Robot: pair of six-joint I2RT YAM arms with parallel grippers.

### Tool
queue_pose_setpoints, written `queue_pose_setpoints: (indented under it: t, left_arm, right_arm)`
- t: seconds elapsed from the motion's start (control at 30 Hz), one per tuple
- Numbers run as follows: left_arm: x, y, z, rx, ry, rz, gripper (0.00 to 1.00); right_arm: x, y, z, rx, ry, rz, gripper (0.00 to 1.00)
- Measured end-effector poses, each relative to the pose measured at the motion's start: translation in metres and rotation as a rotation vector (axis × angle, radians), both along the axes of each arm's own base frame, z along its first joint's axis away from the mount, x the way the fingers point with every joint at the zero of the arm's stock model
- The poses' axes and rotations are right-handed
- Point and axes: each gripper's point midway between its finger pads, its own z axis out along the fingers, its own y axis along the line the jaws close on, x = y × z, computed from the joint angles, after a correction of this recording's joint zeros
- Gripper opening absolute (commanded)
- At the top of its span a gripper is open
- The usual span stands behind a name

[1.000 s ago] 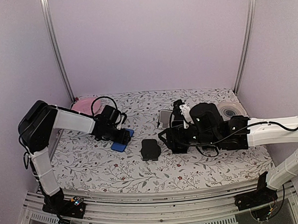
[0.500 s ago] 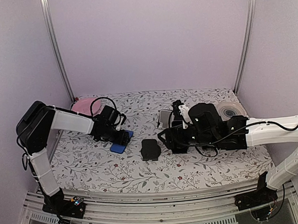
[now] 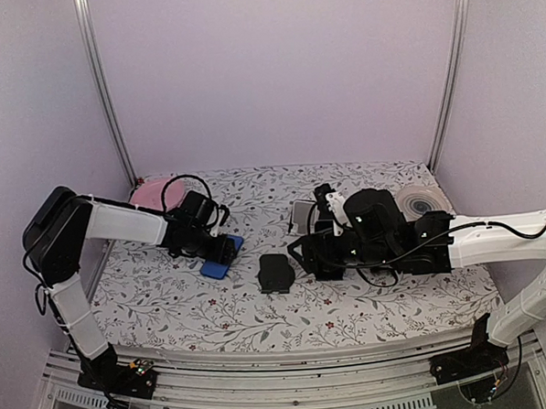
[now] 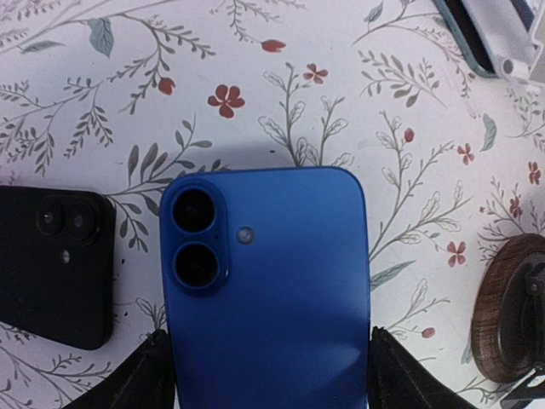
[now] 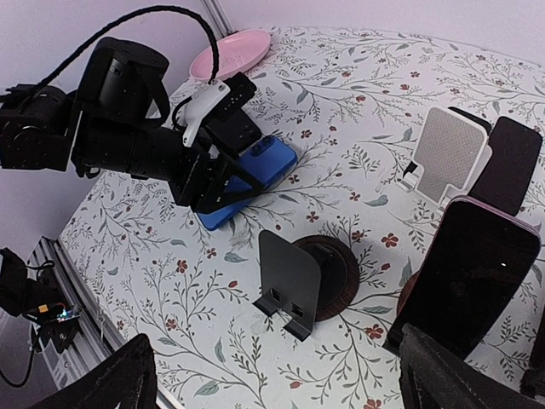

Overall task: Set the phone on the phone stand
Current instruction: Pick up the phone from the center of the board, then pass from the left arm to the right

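Clamping the glossy blue rectangular phone [image 4: 272, 256] by both long edges, the left gripper [image 4: 268, 358] sits at nine o'clock from the black metal wooden-based phone stand [image 3: 275, 271]; the right gripper [image 5: 274, 348] gapes empty.

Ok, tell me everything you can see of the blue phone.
The blue phone is back-up over the floral cloth. It looks matte blue, with rounded corners, a raised pill-shaped bump holding two stacked lenses, and a small flash dot beside it. The left gripper appears to clamp its long edges near the middle. I cannot tell whether it is lifted. A black phone sits alongside, not touching.
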Motion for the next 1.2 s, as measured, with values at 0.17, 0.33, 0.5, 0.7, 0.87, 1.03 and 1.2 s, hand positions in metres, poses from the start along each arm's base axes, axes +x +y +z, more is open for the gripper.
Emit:
queue_pose_setpoints:
  t: [0.17,0.33,0.5,0.7,0.87,1.03,1.2]
  left_arm:
    - [0.000,-0.007,0.019,-0.022,-0.040,-0.016,0.52]
    - [-0.003,-0.017,0.034,-0.035,-0.079,-0.053,0.52]
    - [-0.010,-0.025,0.056,-0.042,-0.137,-0.087,0.51]
    - [-0.020,-0.037,0.095,-0.080,-0.233,-0.134,0.51]
    - [-0.034,-0.054,0.125,-0.120,-0.315,-0.193,0.51]
    - [-0.049,-0.070,0.145,-0.148,-0.377,-0.256,0.51]
    - [-0.065,-0.089,0.157,-0.165,-0.419,-0.321,0.51]
  right_arm:
    - [0.003,0.008,0.006,0.045,0.008,0.032,0.99]
    - [0.027,0.024,0.020,0.122,0.029,0.070,0.99]
    - [0.052,0.038,0.033,0.198,0.049,0.099,1.00]
    - [0.069,0.055,0.029,0.274,0.111,0.150,0.97]
    - [0.077,0.066,0.007,0.306,0.199,0.173,0.96]
    - [0.085,0.080,0.002,0.360,0.245,0.188,0.91]
    - [0.090,0.086,0.001,0.438,0.296,0.196,0.81]
